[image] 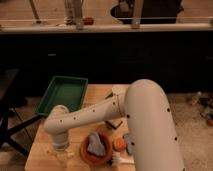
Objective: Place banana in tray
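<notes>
The gripper [61,152] is pointing down at the front left corner of the counter [42,145], close to its left edge. The fingers are open. The banana [59,154] is showing as a pale shape lying roughly left-right under the gripper. The tray [62,93] is sitting behind, at the back-left corner. The bowl [96,151] is crowding the right side.

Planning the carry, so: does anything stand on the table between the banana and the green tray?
Nothing visible does. The slim pale-yellow banana lies near the wooden table's front-left edge, under the hand. Only bare wood lies between it and the shallow rectangular green plastic tray. The orange bowl sits off to the right.
</notes>
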Available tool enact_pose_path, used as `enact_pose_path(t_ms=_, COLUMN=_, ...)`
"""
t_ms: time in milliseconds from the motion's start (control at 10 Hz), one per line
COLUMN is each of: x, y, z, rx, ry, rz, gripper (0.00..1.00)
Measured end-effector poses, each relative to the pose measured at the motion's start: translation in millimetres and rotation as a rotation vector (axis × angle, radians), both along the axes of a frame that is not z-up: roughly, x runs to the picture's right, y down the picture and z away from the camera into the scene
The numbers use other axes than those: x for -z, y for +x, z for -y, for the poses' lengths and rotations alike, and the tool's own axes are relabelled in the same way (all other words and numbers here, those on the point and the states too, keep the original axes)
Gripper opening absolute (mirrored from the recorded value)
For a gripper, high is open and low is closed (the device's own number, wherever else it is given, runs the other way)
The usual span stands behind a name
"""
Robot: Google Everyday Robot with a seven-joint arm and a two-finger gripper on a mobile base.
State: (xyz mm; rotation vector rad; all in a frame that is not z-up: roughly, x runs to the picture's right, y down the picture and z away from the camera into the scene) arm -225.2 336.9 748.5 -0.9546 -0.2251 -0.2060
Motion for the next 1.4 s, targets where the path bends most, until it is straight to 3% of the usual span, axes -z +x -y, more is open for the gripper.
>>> enact_pose_path(t_ms=500, x=0.3, y=3.4, z=2.6, rx=0.005, ry=0.001, rz=-0.004, gripper=0.15)
enact_pose_path(t_ms=700, x=-1.3, y=4.9, z=1.8, rx=0.004, ry=-0.004, rz=-0.005, gripper=0.02)
enact_pose_path(t_ms=1100, x=-2.4, y=9.6, z=13.0, rx=0.007, ry=0.004, rz=0.009, gripper=0.00)
enact_pose_path(t_ms=1400, x=5.6, y=13.0, z=33.4, rx=0.008, ry=0.038, rz=0.025, gripper=0.00)
